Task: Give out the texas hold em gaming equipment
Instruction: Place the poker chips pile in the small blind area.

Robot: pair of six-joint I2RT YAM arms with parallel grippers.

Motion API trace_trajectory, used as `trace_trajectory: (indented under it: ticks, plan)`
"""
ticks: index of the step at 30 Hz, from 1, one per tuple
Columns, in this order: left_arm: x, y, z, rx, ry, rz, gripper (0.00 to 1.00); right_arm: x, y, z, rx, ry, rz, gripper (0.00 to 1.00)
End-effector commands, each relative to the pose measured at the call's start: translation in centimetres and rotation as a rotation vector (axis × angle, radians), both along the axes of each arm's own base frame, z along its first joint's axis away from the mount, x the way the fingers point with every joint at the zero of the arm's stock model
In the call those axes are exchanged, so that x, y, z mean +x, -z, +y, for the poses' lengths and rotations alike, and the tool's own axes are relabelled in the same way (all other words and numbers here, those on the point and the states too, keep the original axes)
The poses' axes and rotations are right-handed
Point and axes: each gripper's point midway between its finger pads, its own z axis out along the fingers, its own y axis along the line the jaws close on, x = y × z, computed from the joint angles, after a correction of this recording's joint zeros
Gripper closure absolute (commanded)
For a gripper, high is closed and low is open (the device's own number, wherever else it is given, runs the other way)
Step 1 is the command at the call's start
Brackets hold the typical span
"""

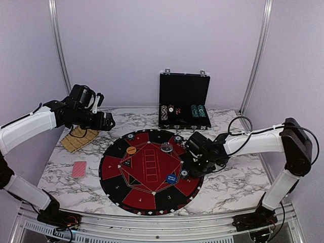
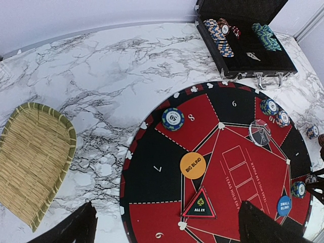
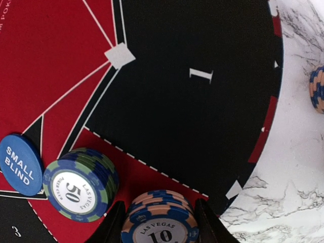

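My right gripper (image 3: pixel 158 225) is shut on a stack of blue-and-peach "10" poker chips (image 3: pixel 161 223), held low over a red sector at the mat's right edge (image 1: pixel 196 164). Next to it stand a blue-green "50" chip stack (image 3: pixel 78 185) and the blue "small blind" disc (image 3: pixel 20 164). The orange "big blind" disc (image 2: pixel 193 165), the clear disc (image 2: pixel 259 132) and further chip stacks (image 2: pixel 173 119) lie on the mat. A red-backed card deck (image 1: pixel 79 169) lies on the table at the left. My left gripper (image 2: pixel 169 225) is open and empty, high above the table's left side (image 1: pixel 107 121).
The round black-and-red numbered mat (image 1: pixel 116 167) fills the table's middle, with a triangular "all in" marker (image 2: pixel 200 203) on it. The open black case (image 1: pixel 185 101) with chip rows stands behind it. A bamboo tray (image 2: pixel 35 162) lies at the left. A chip stack (image 3: pixel 317 88) sits off the mat.
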Motion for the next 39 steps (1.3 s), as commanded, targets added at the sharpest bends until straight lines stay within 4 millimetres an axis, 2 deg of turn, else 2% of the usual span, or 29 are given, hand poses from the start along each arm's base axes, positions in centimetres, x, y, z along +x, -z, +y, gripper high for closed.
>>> trace_trajectory:
  ticks: [1, 7, 17, 22, 35, 39]
  plan:
    - [0.3, 0.4, 0.1, -0.002, -0.010, -0.001, 0.01, 0.0, 0.4, 0.4, 0.011, 0.008, -0.006, 0.69]
    - [0.4, 0.5, 0.0, -0.001, -0.009, 0.003, 0.01, -0.2, 0.7, 0.1, -0.001, 0.009, 0.001, 0.68]
    - [0.4, 0.8, 0.0, 0.001, -0.008, 0.010, 0.01, -0.4, 0.6, 0.0, -0.006, 0.000, 0.004, 0.51]
    - [0.4, 0.9, 0.0, 0.001, -0.008, 0.012, 0.01, -0.3, 0.0, -0.2, -0.015, 0.003, -0.004, 0.48]
    - [0.4, 1.0, 0.0, 0.001, -0.005, 0.016, 0.01, -0.3, -2.7, -0.5, -0.006, -0.002, -0.027, 0.46]
    - [0.4, 1.0, -0.1, 0.000, -0.005, 0.016, 0.01, -0.2, -4.1, -0.2, 0.018, -0.005, -0.044, 0.46]
